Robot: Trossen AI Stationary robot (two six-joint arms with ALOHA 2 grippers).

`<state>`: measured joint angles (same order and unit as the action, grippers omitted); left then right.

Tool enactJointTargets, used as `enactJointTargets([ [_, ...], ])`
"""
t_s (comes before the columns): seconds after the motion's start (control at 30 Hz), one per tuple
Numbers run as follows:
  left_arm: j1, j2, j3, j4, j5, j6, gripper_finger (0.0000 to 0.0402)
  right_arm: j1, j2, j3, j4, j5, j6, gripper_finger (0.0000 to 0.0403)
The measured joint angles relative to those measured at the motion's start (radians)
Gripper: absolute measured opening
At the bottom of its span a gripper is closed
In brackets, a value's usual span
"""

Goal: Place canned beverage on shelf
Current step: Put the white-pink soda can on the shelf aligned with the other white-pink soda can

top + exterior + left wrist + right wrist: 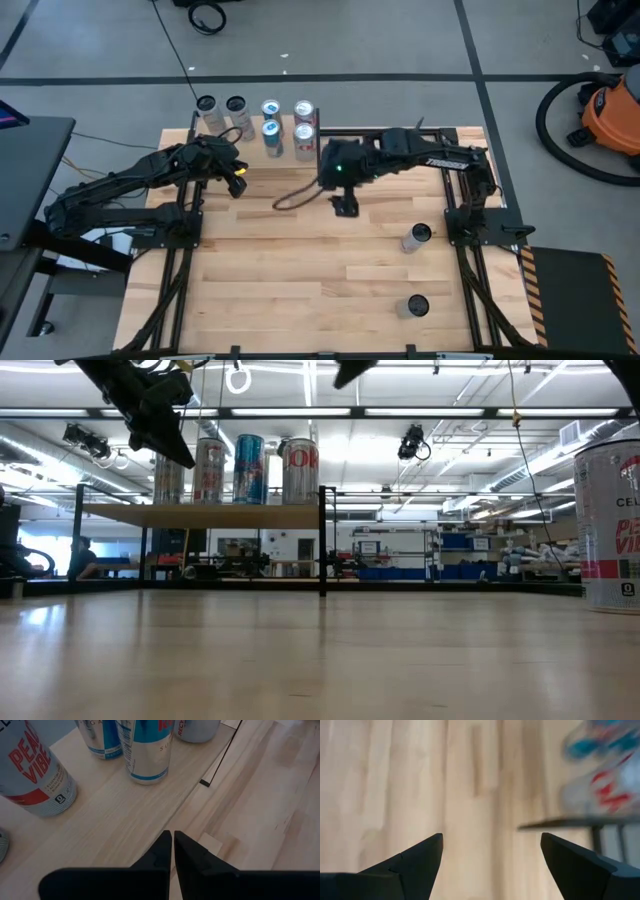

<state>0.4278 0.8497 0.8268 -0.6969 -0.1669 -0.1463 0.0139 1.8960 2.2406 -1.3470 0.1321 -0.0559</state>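
Low view shows, nearest, a white cylindrical can [610, 525] with red lettering standing on the pale planked counter [300, 660]. Farther back, the shelf [200, 515], a flat pale-wood panel on thin black rods, carries a row of glossy upright cans [248, 468]. From above, the right end effector [345, 208] hangs empty with fingers spread beside the shelf; the left end effector [238, 180] hovers pressed together at the shelf's edge. Beyond lies an open workshop with ceiling strip lights.

Six cans [271, 118] on shelf [200, 515] at surface [300, 290] back-left; two cans [417, 237] front-right, well apart.
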Motion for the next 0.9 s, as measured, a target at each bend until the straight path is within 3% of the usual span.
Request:
enactJointTargets([
  [0.23, 0.0, 0.0, 0.0, 0.003, 0.014, 0.01, 0.0021, 0.095, -0.009, 0.0, -0.214, -0.02, 0.255, 0.0345],
  [0.43, 0.0, 0.0, 0.0, 0.084, 0.196, 0.036, 0.0025, 0.178, -0.009, 0.0, -0.223, -0.02, 0.411, 0.0345],
  [0.6, -0.014, 0.001, 0.0, 0.133, 0.36, 0.046, 0.0054, 0.251, -0.011, 0.0, -0.224, 0.034, 0.529, 0.0345],
  [0.9, -0.169, 0.001, 0.0, 0.206, 0.37, 0.046, 0.0123, 0.4, -0.011, 0.0, -0.224, 0.153, 0.785, 0.0345],
])
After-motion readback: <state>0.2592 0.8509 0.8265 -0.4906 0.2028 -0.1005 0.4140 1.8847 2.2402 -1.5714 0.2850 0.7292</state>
